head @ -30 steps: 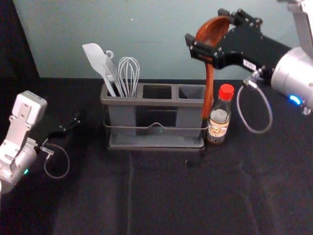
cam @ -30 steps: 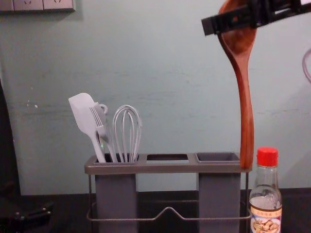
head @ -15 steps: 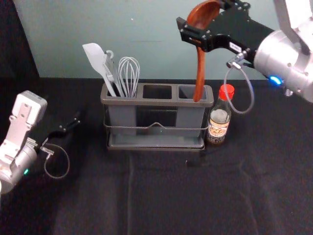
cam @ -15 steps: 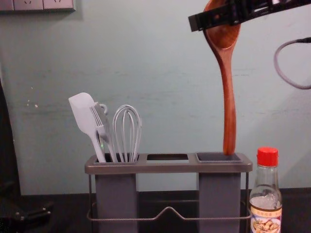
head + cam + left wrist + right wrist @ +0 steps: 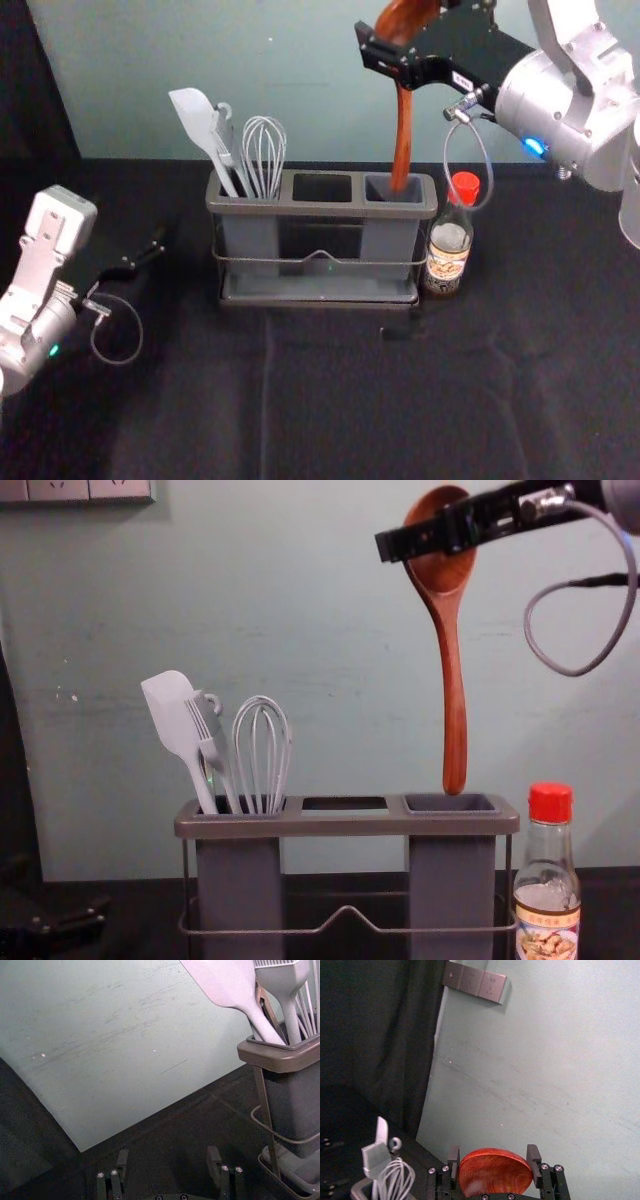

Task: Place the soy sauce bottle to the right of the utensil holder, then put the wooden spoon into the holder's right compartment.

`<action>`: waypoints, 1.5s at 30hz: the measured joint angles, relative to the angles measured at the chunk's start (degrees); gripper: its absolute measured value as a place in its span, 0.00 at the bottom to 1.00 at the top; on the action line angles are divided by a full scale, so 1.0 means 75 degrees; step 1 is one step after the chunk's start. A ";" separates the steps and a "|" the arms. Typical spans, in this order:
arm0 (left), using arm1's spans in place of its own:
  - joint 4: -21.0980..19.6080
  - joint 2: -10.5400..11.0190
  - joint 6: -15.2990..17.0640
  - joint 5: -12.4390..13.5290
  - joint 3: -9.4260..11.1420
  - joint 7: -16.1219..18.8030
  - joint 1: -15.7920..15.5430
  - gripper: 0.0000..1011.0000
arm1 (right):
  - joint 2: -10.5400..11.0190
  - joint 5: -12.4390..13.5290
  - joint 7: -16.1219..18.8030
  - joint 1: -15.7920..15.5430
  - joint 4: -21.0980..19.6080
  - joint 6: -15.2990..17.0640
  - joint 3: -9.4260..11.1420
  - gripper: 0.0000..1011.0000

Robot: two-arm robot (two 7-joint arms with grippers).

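Reddish-brown wood showed between the fingers of the black right gripper in the right wrist view: the bowl of the long wooden spoon, gripped from both sides. The chest view had the handle hanging nearly upright, its rounded tip at the opening of the grey rectangular holder's right compartment; whether it had entered, I couldn't tell. The right arm reached in high from the right. Its grey cable loop overlapped the red-capped glass soy sauce bottle, just right of the holder, in the head view. A pale spatula, bristled brush and wire whisk leaned in the left compartment. The black left gripper sat parked at left, fingers spread.
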 joint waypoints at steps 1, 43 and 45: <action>0.0000 0.0000 0.0000 0.0000 0.0000 0.0000 0.0000 0.99 | -0.0022 -0.0013 0.0000 0.0014 0.0059 -0.0019 0.0013 0.83; 0.0000 0.0000 0.0000 0.0000 0.0000 0.0000 0.0000 0.99 | -0.0235 -0.0096 0.0128 -0.0158 0.1957 -0.1169 -0.0168 0.83; 0.0000 0.0000 0.0000 0.0000 0.0000 0.0000 0.0000 0.99 | -0.0221 -0.0089 0.0132 -0.0195 0.1961 -0.1192 -0.0175 0.83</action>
